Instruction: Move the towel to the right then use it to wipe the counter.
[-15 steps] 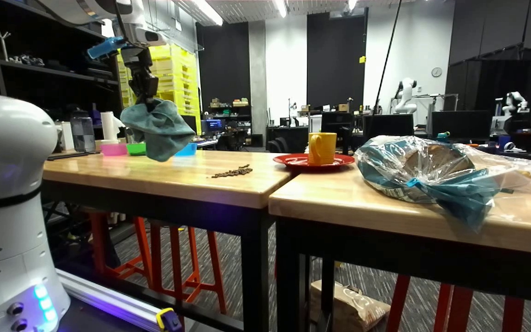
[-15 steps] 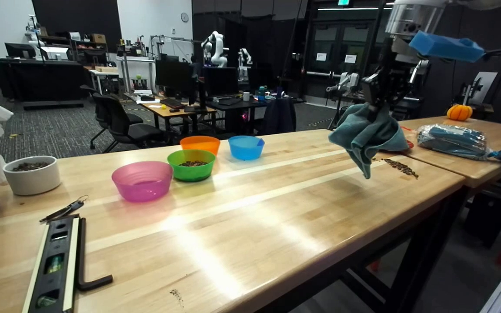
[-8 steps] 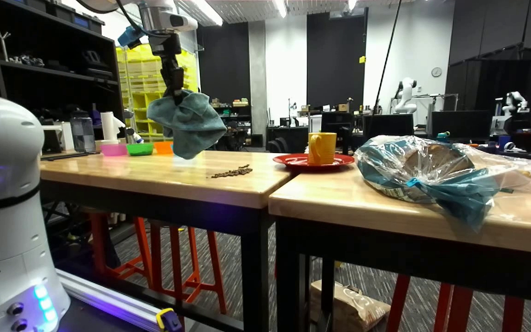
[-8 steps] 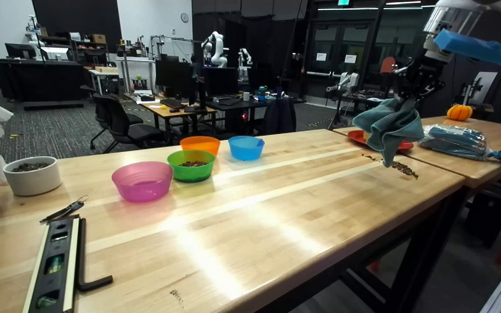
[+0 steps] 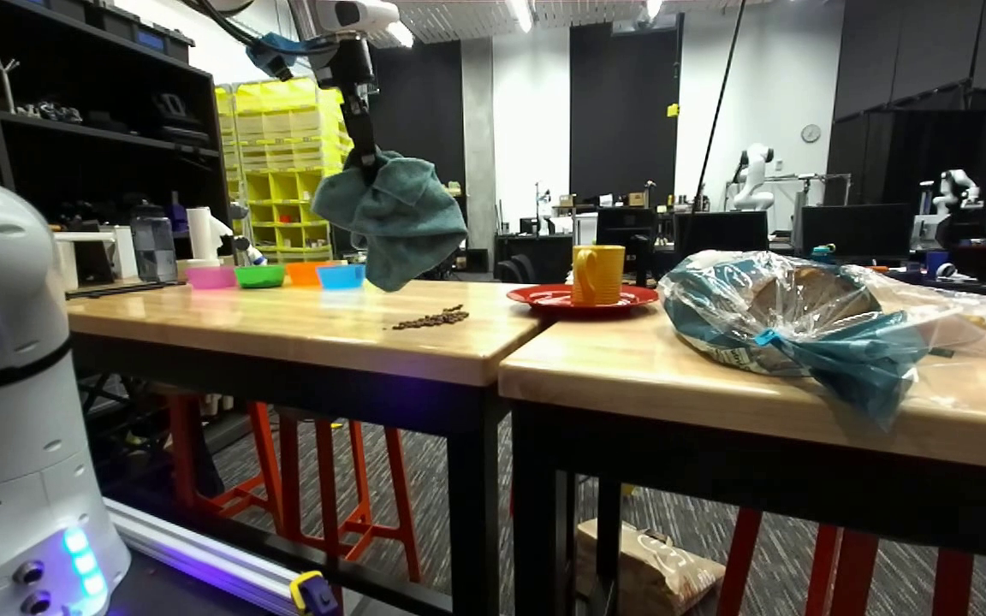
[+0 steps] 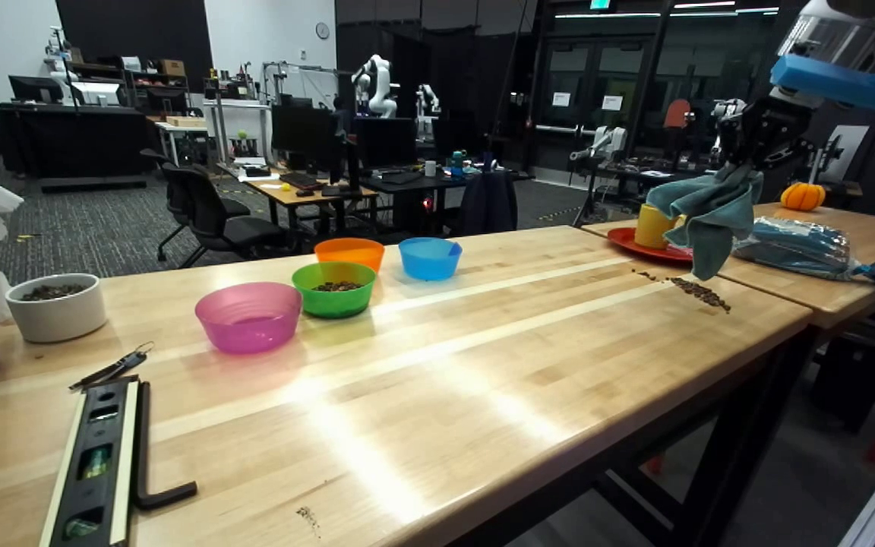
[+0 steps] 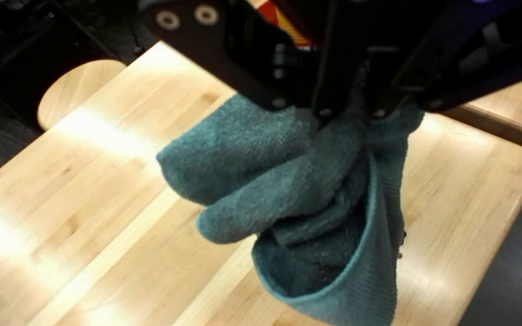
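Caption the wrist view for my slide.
The gripper holds a bunched teal towel over the wooden counter.

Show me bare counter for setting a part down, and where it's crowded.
Bare wood: the broad stretch of counter between hex key and bean-like pile, apart from a dark smudge; the strip between blue bowl and red plate. Crowded: pink bowl, green bowl, orange bowl and blue bowl clustered; spirit level beside hex key; teal towel hanging near the bean-like pile.

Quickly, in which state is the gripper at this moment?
Gripper: closed, jaws holding the teal towel above the counter.
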You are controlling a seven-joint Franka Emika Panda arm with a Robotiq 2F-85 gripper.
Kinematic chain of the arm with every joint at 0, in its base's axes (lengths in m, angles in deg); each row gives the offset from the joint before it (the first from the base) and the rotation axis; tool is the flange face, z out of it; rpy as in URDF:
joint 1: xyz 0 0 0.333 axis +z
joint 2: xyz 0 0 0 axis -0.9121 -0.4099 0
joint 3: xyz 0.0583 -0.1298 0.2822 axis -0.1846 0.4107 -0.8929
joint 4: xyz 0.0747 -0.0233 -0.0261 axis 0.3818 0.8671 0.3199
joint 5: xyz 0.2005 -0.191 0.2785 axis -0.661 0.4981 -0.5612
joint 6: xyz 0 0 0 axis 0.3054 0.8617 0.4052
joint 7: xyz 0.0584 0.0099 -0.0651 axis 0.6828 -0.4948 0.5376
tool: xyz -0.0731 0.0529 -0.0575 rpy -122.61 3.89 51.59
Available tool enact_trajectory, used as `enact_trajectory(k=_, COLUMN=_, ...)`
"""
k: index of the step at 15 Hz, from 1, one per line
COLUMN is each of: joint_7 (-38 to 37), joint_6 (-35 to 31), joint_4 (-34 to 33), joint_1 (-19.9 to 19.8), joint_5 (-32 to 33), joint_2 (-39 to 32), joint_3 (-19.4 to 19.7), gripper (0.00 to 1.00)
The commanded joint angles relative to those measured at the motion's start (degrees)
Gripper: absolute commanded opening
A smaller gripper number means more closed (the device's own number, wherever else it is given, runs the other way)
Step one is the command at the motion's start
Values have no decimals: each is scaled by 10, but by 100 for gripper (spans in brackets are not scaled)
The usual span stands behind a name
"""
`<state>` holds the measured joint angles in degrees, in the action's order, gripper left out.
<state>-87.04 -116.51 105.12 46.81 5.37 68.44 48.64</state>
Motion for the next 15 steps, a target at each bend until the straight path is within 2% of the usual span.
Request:
enact_trajectory(k=1, joint_7=-66, joint_6=-15, joint_4=-1, joint_1=-51, joint_5=31, joint_2=4, joint_3=-13, gripper=2)
enact_trajectory(k=7, joint_7=-160, joint_6=-15, joint_4=1, joint_1=-96, joint_5=80, joint_2=-1, joint_3=-8, gripper=2)
enact_trajectory(k=15, joint_7=-289, joint_6=-27, joint_4=30, joint_1=-99, joint_5=103, joint_2=-27, joint_3=-9, gripper=2)
